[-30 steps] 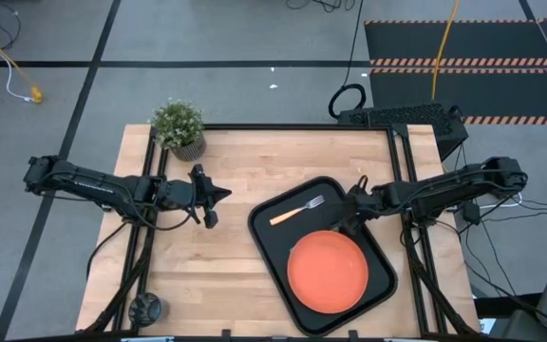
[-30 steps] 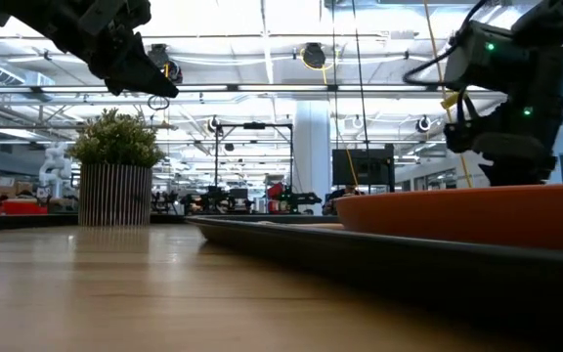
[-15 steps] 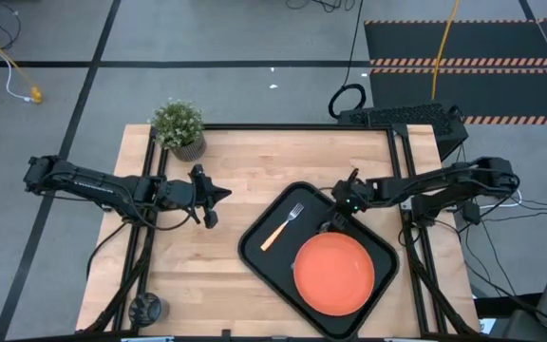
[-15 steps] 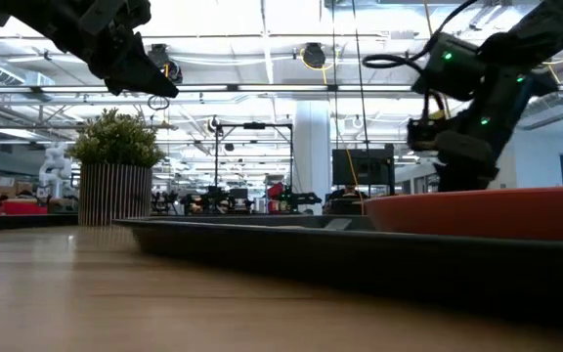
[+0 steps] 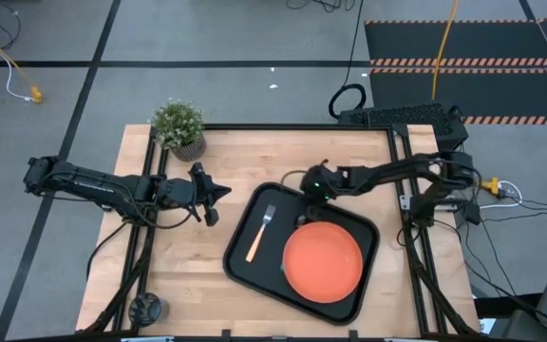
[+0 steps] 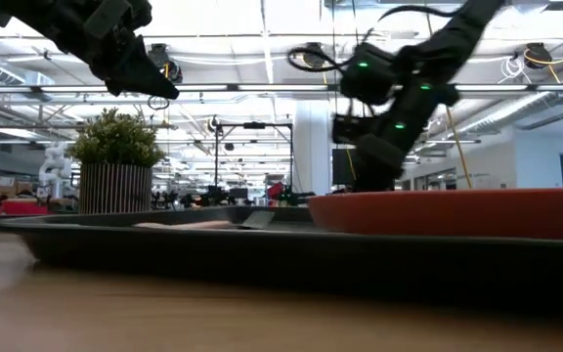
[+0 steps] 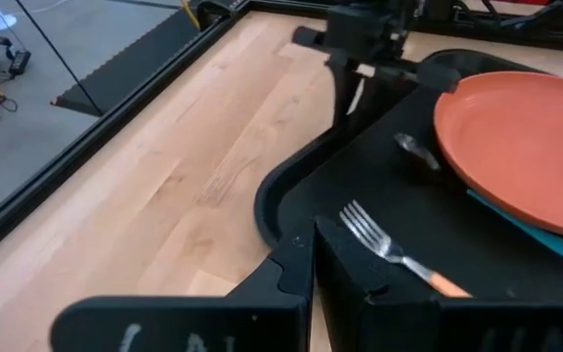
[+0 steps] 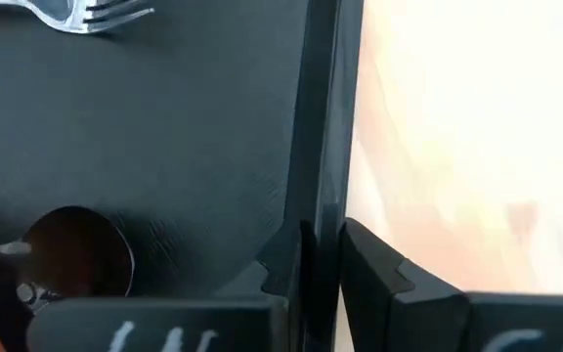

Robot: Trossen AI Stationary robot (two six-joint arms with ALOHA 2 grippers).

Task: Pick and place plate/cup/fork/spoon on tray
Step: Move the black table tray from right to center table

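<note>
- The tray [image 5: 254, 271]: large, black, rectangular with rounded corners and a raised rim; it lies flat on the counter [image 5: 179, 275], turned at a slant to the counter's edges; its rim on the far side sits between the right gripper's [image 5: 309, 183] fingers.
- The plate [image 5: 323, 262]: round, flat, orange; it lies on the tray, filling the half toward the right arm.
- The fork [image 5: 258, 233]: orange-tan handle, silver tines; it lies flat on the tray's bare half beside the plate, apart from it.
- The spoon [image 7: 415, 150]: silver bowl on the tray just beside the plate; its light blue handle runs under the plate's edge.
</note>
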